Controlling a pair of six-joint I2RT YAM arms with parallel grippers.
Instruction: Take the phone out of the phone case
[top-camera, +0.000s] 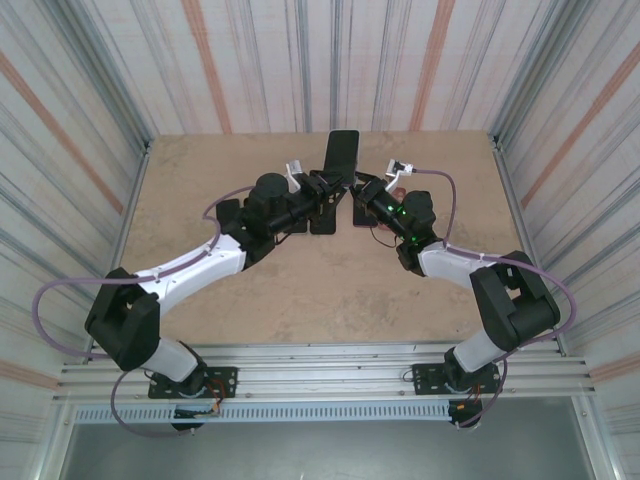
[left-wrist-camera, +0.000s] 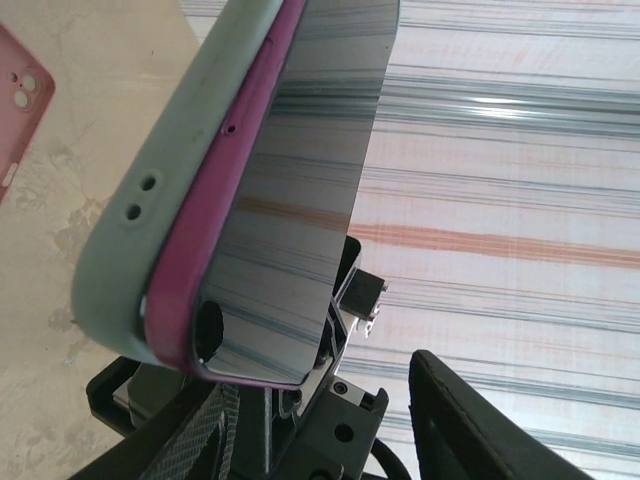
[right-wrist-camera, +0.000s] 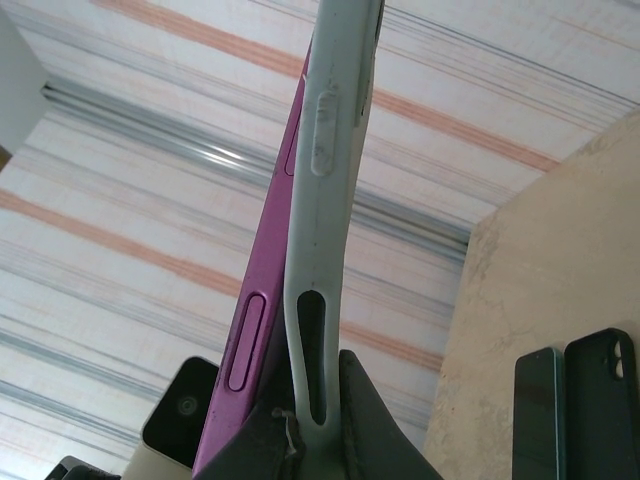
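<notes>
Beige table (top-camera: 330, 290), pink case (left-wrist-camera: 15, 110), dark case (right-wrist-camera: 605, 400)

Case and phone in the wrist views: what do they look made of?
Phone: the front is glossy, probably glass, and mirrors the striped wall. The magenta side is smooth with a satin sheen; metal or plastic, unclear.
Case: looks like soft matte silicone or rubber, since its pale side bows away from the phone.
</notes>
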